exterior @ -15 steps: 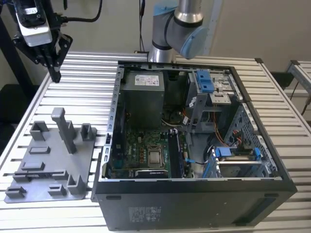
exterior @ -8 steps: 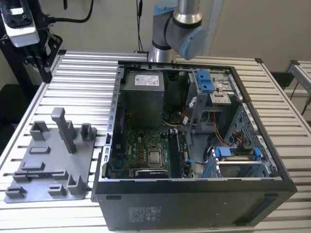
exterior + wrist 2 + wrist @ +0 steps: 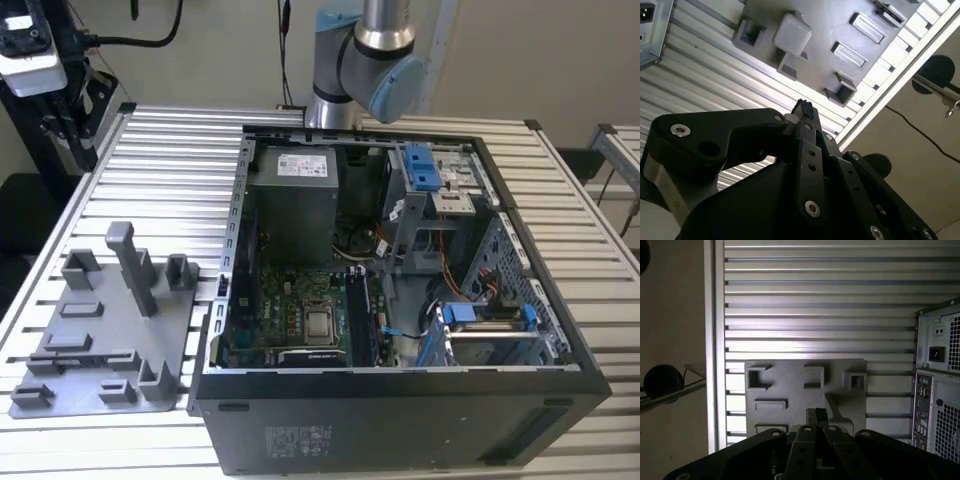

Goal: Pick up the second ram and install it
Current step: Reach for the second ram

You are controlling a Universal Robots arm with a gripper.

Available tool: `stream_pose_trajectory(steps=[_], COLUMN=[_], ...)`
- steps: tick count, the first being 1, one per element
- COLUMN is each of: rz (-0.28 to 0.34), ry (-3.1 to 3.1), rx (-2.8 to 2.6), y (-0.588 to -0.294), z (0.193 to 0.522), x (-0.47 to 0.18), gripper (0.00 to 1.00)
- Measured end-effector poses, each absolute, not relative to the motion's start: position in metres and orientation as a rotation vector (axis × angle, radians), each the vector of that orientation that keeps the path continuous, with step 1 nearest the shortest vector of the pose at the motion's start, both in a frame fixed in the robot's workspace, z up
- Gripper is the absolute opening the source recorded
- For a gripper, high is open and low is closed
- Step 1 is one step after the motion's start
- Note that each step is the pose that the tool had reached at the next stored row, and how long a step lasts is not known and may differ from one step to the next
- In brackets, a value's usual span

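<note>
Ribbed aluminium table (image 3: 600, 260) carries everything. On it, toward the exterior view's right, lies a big black steel PC case (image 3: 400, 420) w/ its side open. The grey robot arm (image 3: 370, 70) rises behind the case's far edge. To the exterior view's left of the case, just beside it, sits a flat grey plastic holder tray (image 3: 100, 330) w/ raised blocks & one tall upright post (image 3: 135, 265).

Inside the case: grey boxy PSU (image 3: 292, 200) at the far side, green mobo (image 3: 290, 300) nearer the camera, metal drive cage w/ blue tabs (image 3: 425, 170) at the exterior view's right. Square silver CPU socket (image 3: 320, 322) sits on the mobo. Long thin dark strips (image 3: 360, 318) stand edge-on in slots just to the exterior view's right of the socket.

Second ram: can't tell where it is; whether one of those strips is it, can't tell either.

Black two-finger gripper (image 3: 816, 415) (image 3: 804, 107), in both wrist views, hangs above the holder tray, apart from it. Claw is clenched, tips pressed together.
</note>
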State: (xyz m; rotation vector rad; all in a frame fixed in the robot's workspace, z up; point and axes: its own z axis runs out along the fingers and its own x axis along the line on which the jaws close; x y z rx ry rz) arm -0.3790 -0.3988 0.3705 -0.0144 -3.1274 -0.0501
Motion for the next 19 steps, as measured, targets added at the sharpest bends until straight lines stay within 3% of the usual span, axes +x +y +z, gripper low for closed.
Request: stream_pose_trajectory(steps=[19], rz=[-0.054], ry=[-3.144], rx=[-0.005], y=[-0.441], z=[0.368], x=[-0.388], gripper=[0.11])
